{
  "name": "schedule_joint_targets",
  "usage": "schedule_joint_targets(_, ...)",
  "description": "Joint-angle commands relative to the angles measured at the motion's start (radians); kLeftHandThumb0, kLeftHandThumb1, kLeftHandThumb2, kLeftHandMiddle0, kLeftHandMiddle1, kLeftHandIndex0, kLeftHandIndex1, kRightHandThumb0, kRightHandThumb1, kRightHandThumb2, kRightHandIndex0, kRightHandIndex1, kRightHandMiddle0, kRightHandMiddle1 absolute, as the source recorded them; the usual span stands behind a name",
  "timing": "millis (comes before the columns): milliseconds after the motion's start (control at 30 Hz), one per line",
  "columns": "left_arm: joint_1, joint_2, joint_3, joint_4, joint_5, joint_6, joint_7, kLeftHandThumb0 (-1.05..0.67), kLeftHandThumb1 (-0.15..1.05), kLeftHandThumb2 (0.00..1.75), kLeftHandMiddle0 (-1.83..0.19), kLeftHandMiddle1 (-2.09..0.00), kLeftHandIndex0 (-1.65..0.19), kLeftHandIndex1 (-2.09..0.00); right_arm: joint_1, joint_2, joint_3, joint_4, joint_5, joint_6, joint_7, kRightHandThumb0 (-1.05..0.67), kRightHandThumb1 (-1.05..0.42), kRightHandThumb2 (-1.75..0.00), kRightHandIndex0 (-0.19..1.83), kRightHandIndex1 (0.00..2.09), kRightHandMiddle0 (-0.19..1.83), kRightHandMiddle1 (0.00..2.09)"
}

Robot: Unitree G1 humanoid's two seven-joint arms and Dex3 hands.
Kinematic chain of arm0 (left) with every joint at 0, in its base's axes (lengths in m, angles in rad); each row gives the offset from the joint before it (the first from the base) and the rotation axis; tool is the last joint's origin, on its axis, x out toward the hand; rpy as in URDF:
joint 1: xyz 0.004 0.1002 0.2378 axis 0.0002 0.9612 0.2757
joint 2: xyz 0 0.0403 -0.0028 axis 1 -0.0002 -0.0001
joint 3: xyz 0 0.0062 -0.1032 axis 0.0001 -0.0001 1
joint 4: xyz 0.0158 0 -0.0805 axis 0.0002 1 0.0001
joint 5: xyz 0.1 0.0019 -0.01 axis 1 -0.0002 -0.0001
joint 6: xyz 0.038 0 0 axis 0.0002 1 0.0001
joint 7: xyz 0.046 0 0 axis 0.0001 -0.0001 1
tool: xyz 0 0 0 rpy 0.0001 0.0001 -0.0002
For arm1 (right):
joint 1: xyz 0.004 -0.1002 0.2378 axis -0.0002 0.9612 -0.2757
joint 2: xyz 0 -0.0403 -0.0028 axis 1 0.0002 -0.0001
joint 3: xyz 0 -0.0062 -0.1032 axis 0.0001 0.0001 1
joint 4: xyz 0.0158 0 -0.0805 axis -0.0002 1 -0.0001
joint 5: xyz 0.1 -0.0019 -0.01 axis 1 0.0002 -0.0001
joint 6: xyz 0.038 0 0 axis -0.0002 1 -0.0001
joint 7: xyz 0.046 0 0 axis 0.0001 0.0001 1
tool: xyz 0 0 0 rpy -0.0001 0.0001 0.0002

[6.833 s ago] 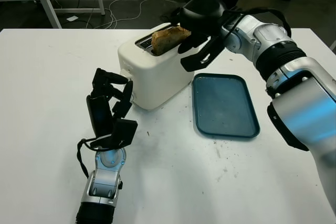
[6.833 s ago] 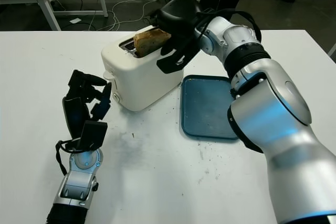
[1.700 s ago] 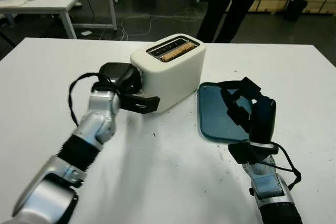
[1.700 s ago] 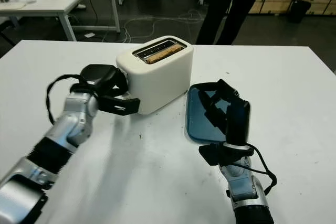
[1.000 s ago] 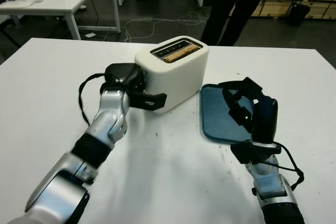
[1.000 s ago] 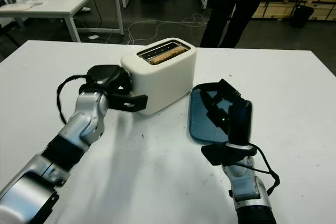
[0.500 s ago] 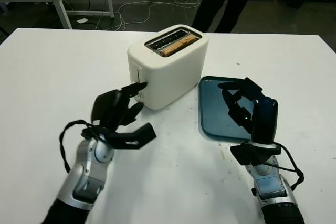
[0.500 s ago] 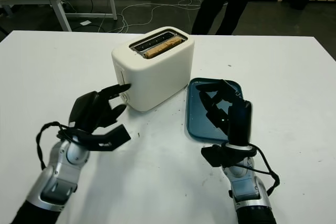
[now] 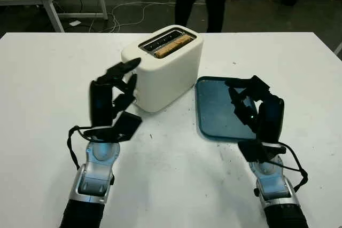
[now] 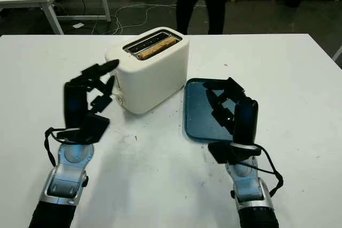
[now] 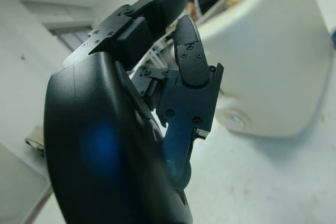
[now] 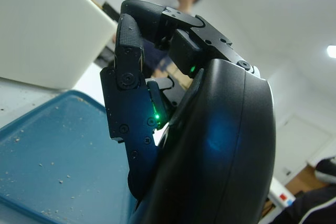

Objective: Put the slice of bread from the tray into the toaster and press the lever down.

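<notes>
the slice of bread sits low in the toaster slot just beyond the left hand, raised and holding nothing, while the right hand, likewise holding nothing, stands over the bare tray, so the lever seems already pressed.

I see a white tabletop carrying a white toaster near its middle. Just beside the toaster, on its right, a blue tray lies flat. Dark crumbs speckle the tabletop near the tray's front edge.
</notes>
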Motion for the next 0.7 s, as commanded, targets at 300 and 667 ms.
schedule_joint_targets(300,0.062,-0.092,0.039,-0.047,-0.029,-0.039,0.032,-0.39,0.92,0.40,-0.56,-1.75,-0.40,-1.54,-0.077,0.045,-0.051,0.031,0.157,0.147,0.060,-0.48,-0.92,-0.25,0.77,1.41,0.91,0.57)
schedule_joint_targets(667,0.095,-0.105,0.030,0.008,-0.008,-0.035,0.046,-0.39,0.92,0.36,-0.63,-1.75,-0.38,-1.69,-0.079,0.052,-0.041,0.064,0.146,0.134,0.064,-0.52,-0.92,-0.23,0.87,1.15,1.08,0.27)
